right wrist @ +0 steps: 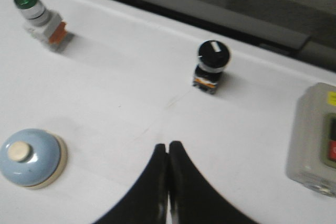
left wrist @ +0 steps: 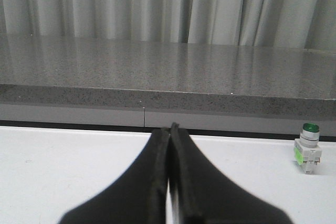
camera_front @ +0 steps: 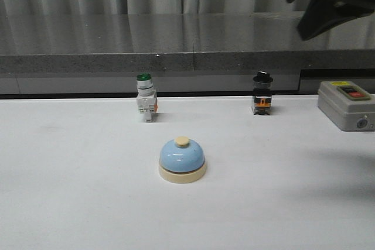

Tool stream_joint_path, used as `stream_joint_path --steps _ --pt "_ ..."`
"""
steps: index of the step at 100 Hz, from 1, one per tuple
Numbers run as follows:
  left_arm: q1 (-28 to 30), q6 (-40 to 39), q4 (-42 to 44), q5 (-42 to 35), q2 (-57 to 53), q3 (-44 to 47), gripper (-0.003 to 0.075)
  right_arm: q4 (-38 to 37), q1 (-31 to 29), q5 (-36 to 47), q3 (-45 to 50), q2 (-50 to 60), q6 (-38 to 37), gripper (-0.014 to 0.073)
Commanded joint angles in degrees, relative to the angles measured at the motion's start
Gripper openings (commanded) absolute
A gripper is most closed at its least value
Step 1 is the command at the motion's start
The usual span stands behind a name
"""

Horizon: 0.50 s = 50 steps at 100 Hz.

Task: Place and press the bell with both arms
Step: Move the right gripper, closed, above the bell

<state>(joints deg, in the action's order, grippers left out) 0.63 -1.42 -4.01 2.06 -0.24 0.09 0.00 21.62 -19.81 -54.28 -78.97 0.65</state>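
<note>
The light-blue bell (camera_front: 182,158) with a cream base and cream button stands on the white table, near the middle front. It also shows in the right wrist view (right wrist: 30,157). My right arm (camera_front: 328,1) hangs high at the upper right, well above and to the right of the bell. Its gripper (right wrist: 168,145) is shut and empty above bare table. My left gripper (left wrist: 170,127) is shut and empty, high over the table. It does not show in the front view, and the bell does not show in the left wrist view.
A green-capped white switch (camera_front: 145,98) stands behind the bell to the left. A black-knobbed switch (camera_front: 262,93) stands behind to the right. A grey box with red and black buttons (camera_front: 347,105) sits at the right edge. A grey ledge (camera_front: 176,57) runs along the back.
</note>
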Motion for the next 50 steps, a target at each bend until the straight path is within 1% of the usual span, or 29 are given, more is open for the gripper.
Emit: stream_joint_path --steps 1,31,50 --pt "0.1 -0.5 -0.4 -4.5 -1.5 2.3 -0.0020 0.7 2.1 -0.5 -4.9 -2.1 0.1 -0.0060" --pt "0.1 -0.5 -0.4 -4.5 -1.5 2.3 -0.0020 1.9 7.5 -12.2 -17.7 -14.9 0.1 -0.0060" --pt "0.1 -0.5 -0.4 -4.5 -1.5 2.3 -0.0020 2.0 10.3 -18.2 -24.7 -21.1 0.1 -0.0060"
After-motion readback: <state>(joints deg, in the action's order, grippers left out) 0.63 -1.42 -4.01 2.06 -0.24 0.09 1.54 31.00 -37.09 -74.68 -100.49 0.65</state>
